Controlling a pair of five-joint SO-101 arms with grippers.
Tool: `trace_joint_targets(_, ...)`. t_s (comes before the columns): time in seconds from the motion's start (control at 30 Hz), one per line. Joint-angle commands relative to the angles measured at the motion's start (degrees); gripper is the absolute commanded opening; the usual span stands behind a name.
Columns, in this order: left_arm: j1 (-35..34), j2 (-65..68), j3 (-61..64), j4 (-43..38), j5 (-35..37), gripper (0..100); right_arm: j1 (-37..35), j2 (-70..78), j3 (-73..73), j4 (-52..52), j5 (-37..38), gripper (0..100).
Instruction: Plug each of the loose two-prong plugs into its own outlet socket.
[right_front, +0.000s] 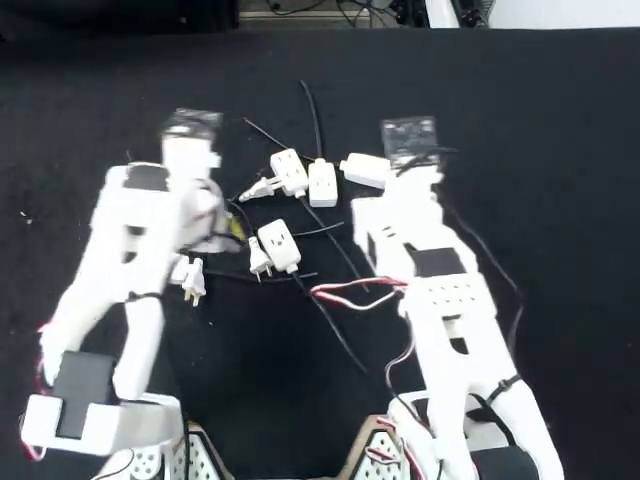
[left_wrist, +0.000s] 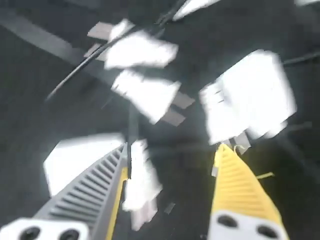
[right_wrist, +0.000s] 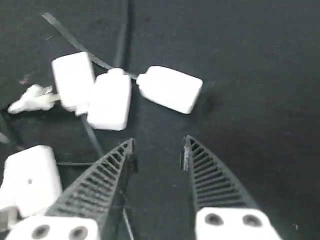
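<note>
Black cloth covers the table (right_front: 560, 150) from edge to edge. Nearest, just beside the left arm, lies a small white two-prong plug with pale prongs (right_front: 191, 281), loose and well apart from any socket. The left gripper (left_wrist: 172, 147), its fingers faced with yellow tape, hangs low over the clutter with its jaws apart. In its wrist view a blurred white plug body (left_wrist: 140, 182) sits against the inner face of one finger, unclamped; I cannot tell whether it is that same plug.

A little farther, at mid-table, a white square outlet block (right_front: 279, 244) lies with a second white plug (right_front: 259, 259) touching its left side, apparently alongside rather than seated. Thin black cords (right_front: 335, 330) trail across the cloth here. The right gripper (right_wrist: 157, 147), its black ribbed fingers spread, hovers over bare cloth just short of the far row.

That row runs left to right: a third white plug (right_front: 260, 188) touching a far-left white outlet block (right_front: 290, 172), then a middle white block (right_front: 322, 183), then a rounded white block (right_front: 364, 170). Whether the third plug is pushed home I cannot tell.

The work looks to be at the pickup of a plug. The next move calls for closing on the plug's body with the prongs left free, then turning them square to an outlet's slots. The right gripper likely needs to pin that light block so that it does not slide.
</note>
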Motion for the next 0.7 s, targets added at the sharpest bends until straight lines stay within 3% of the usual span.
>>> trace_joint_targets(0.0, 9.8, -0.2, 2.3, -14.2, 8.4, 28, 6.9, -0.4, -0.8, -1.7, -0.4, 14.2)
trace_joint_targets(0.13, 15.5, 2.4, 6.2, -25.3, 13.7, 28, 9.4, -0.4, -0.7, -3.7, -0.4, 14.2)
trace_joint_targets(0.3, 17.2, 9.2, 9.7, -36.4, 17.5, 28, 9.9, -0.4, -0.7, -4.0, -0.4, 14.2)
trace_joint_targets(0.5, 14.0, 15.8, 9.3, -36.4, 18.2, 27, 9.8, -0.4, -0.7, -4.0, -0.4, 14.1)
trace_joint_targets(0.67, 6.6, 12.9, 9.6, -28.5, 15.3, 28, 9.8, -0.4, -0.7, -4.0, -0.4, 14.1)
